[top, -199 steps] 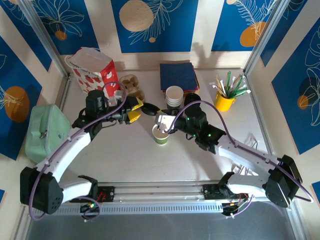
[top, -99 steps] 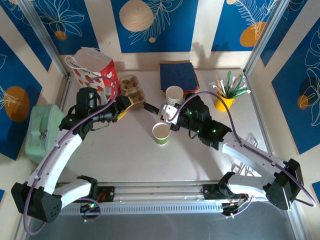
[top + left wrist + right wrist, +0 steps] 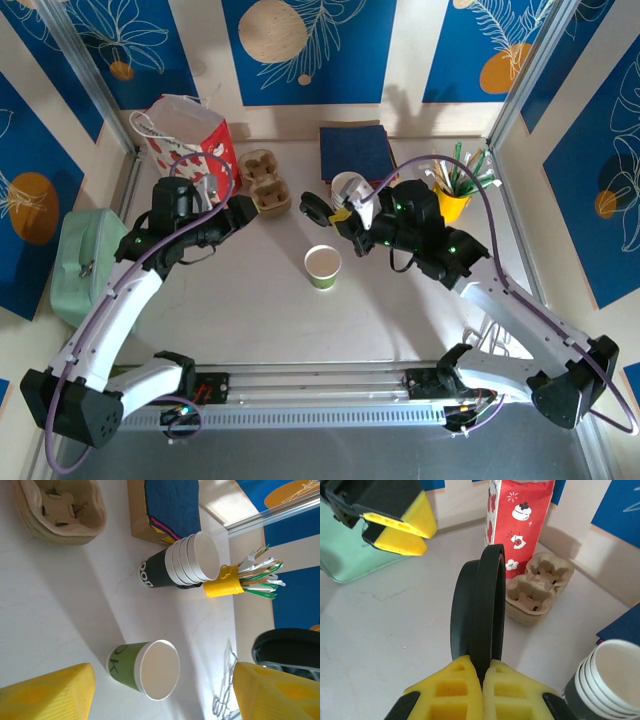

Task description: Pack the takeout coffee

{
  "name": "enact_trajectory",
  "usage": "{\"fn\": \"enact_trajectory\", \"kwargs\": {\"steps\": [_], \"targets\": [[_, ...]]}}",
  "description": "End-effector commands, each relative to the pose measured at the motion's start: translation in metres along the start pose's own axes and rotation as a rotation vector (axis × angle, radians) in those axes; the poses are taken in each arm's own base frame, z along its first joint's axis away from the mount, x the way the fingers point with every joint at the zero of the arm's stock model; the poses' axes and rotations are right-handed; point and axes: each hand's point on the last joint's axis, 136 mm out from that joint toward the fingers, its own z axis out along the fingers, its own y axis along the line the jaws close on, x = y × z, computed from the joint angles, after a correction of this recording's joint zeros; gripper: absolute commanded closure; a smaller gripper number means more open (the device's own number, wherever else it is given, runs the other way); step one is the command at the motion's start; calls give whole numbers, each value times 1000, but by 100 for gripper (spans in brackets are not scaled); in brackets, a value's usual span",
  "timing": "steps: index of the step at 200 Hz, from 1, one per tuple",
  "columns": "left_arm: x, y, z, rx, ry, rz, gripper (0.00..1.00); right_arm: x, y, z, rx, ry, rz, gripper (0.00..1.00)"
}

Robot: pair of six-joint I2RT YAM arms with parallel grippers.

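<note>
My right jaws were clenched on a black lid [image 3: 482, 615], gripped on edge between the yellow pads [image 3: 455, 685]. My left jaws stood released, wide apart, with nothing between them.

From above, the left arm [image 3: 120, 300] rose from its base and bent inward, its wrist level beside the pulp cup carrier [image 3: 265, 180] and pointing right. The right arm [image 3: 510, 310] reached across from the other side and carried the lid above the surface [image 3: 250, 310], between the carrier and the stack of white cups [image 3: 347, 188]. The green paper cup [image 3: 322, 266] stood upright, lidless, in the middle of the surface, nearer me than the lid and apart from both jaws.

The left wrist camera looked into the cup's white inside and showed lettering on its side. It also caught the yellow holder of stirrers [image 3: 222, 582] just beside the white cups. The right wrist camera gave me the red patterned gift bag [image 3: 520, 520] behind the carrier and a mint-green case [image 3: 350, 545] off to the left.
</note>
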Motion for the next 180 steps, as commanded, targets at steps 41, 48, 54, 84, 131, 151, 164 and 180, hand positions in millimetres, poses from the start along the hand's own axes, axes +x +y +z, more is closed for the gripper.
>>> {"fn": "enact_trajectory", "kwargs": {"steps": [41, 48, 54, 84, 131, 151, 164, 180], "targets": [[-20, -2, -11, 44, -165, 76, 27, 18, 2, -21, -110, -8, 472, 100], [-20, -3, -12, 48, -174, 83, 27, 20, 2, -22, -125, -6, 518, 100], [-20, -3, -12, 47, -176, 88, 27, 23, 2, -24, -132, -3, 559, 100], [-18, 4, -9, 27, -174, 100, 27, 38, 6, -24, -195, 27, 739, 100], [-12, 15, -1, 7, -153, 73, 27, 72, 9, -16, -230, 122, 1027, 100], [-12, 17, 1, 5, -150, 68, 27, 84, 9, -11, -245, 138, 1109, 100], [-12, 17, 2, 3, -148, 66, 27, 91, 9, -7, -248, 140, 1143, 100], [-11, 19, 3, 1, -143, 62, 27, 100, 6, -2, -238, 148, 1193, 100]]}}
